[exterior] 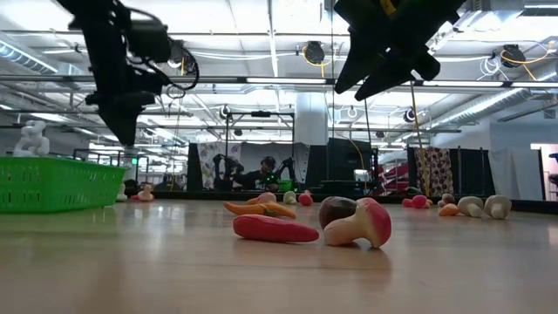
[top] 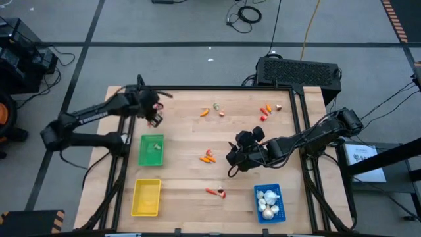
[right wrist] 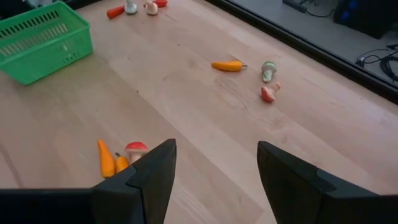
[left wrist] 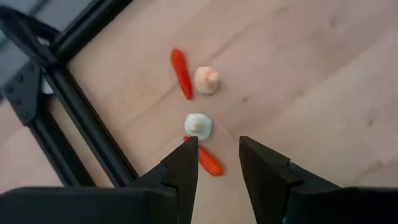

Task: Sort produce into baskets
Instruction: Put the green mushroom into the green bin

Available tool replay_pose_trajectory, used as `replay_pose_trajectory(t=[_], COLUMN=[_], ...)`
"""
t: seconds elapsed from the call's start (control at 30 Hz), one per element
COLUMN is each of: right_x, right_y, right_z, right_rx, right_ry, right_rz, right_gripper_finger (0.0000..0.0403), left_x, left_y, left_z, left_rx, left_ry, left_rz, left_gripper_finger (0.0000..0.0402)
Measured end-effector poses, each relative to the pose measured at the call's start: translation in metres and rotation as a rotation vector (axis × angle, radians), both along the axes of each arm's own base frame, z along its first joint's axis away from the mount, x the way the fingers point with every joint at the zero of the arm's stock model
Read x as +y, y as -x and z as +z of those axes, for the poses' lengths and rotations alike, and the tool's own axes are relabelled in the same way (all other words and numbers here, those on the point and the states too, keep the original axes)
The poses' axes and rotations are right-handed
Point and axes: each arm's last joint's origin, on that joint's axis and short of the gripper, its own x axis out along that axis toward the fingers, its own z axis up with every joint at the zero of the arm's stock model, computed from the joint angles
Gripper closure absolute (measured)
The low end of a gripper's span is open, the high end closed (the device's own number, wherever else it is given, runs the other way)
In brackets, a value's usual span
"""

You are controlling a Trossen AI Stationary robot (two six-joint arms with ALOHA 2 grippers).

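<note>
I see my right gripper (right wrist: pixel 214 180) part-open and empty, carrots (right wrist: pixel 111 162) just beside its jaws; left gripper (left wrist: pixel 217 171) part-open, empty.

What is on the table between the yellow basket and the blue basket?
In the high view, between the yellow basket and the blue basket lie a red chili and two little mushrooms, side by side; otherwise bare wood.

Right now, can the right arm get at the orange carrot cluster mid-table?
Probably yes. The right gripper hangs with open jaws above bare wood beside the carrot cluster, and nothing stands between them.
</note>
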Motion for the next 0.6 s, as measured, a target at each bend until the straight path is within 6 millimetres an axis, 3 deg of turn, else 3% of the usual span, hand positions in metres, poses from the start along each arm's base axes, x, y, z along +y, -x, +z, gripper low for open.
replay_pose_trajectory(t=[0.27,0.6], right_x=[0.0,0.0], right_y=[0.0,0.0], right_z=[0.0,0.0], right_rx=[0.001,0.003], right_ry=[0.003,0.007], right_rz=[0.0,0.001], right_gripper_finger=[0.0188,0.0188], left_x=[0.041,0.052], left_y=[0.007,0.0], left_z=[-0.028,-0.052], left_rx=[0.107,0.174], left_ry=[0.107,0.194], left_rz=[0.085,0.036], left_gripper_finger=[0.0277,0.0277])
